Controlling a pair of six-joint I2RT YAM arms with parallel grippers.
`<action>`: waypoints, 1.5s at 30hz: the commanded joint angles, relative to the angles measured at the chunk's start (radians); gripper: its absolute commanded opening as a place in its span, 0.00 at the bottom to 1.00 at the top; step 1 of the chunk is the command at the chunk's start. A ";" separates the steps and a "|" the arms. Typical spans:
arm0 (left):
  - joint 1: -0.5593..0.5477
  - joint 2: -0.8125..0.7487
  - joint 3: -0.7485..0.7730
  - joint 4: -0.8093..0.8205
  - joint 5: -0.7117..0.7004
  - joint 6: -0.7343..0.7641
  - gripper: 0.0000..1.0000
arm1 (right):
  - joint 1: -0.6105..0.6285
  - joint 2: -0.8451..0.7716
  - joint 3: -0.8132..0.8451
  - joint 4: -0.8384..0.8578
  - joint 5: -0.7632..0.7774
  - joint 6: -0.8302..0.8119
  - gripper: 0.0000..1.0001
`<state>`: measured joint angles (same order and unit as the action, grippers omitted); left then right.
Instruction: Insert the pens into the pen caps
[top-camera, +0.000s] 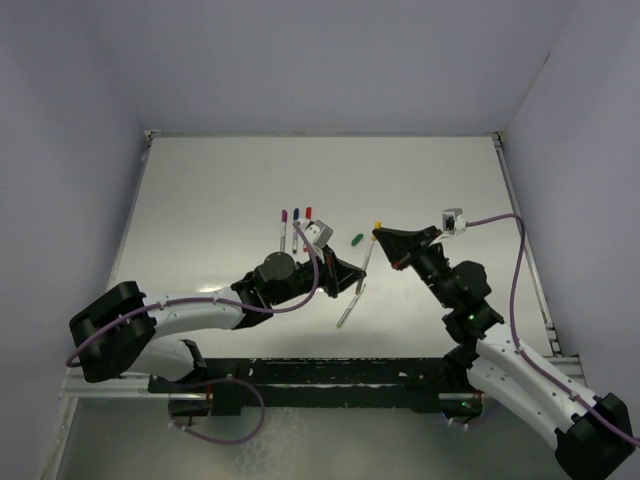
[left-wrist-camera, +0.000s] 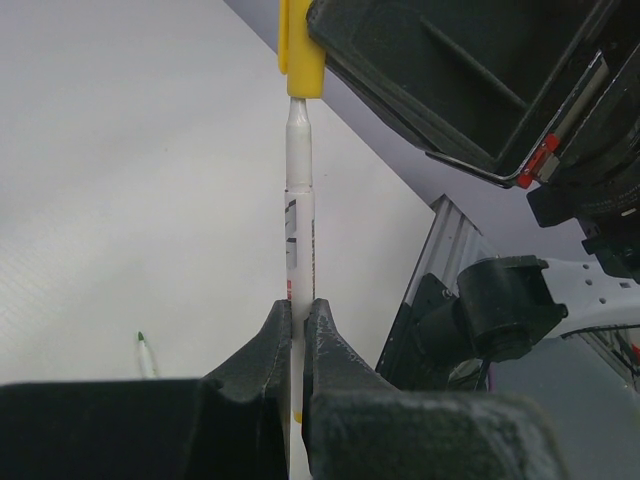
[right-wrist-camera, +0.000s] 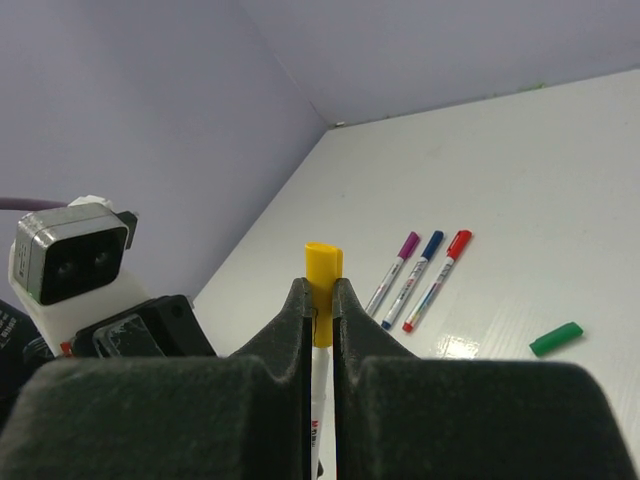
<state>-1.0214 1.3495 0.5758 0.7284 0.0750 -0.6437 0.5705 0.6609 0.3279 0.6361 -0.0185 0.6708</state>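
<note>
Pale table (top-camera: 200, 200) fills the top view, both arms meeting at centre frame. Left gripper (left-wrist-camera: 298, 312) has its fingers pinching the white barrel of a pen (left-wrist-camera: 299, 190), which stands upright in its wrist view. Right gripper (right-wrist-camera: 320, 292) is clamped on the yellow cap (right-wrist-camera: 323, 262), the pen's nose right at its mouth. Three capped pens (right-wrist-camera: 412, 280), purple, blue and red, lie side by side right of centre in the right wrist view. A green-tipped pen (left-wrist-camera: 146, 352) lies lower left in the left wrist view, and the green cap (right-wrist-camera: 556, 338) lower right in the right one.

Yellow cap (right-wrist-camera: 323, 265) partly on white pen (left-wrist-camera: 299, 230); three capped pens (right-wrist-camera: 412, 280) lie together.
</note>
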 joint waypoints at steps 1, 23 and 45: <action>0.003 -0.025 0.001 0.069 -0.016 -0.002 0.00 | 0.005 0.006 -0.009 0.060 -0.024 0.005 0.00; 0.009 0.040 0.024 0.209 -0.093 0.012 0.00 | 0.005 0.029 -0.051 0.035 -0.194 0.069 0.00; 0.122 0.019 0.066 0.355 0.032 -0.005 0.00 | 0.015 0.064 -0.036 -0.151 -0.250 -0.015 0.00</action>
<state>-0.9459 1.4059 0.5404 0.8951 0.1715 -0.6689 0.5564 0.7170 0.2939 0.6712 -0.1673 0.7052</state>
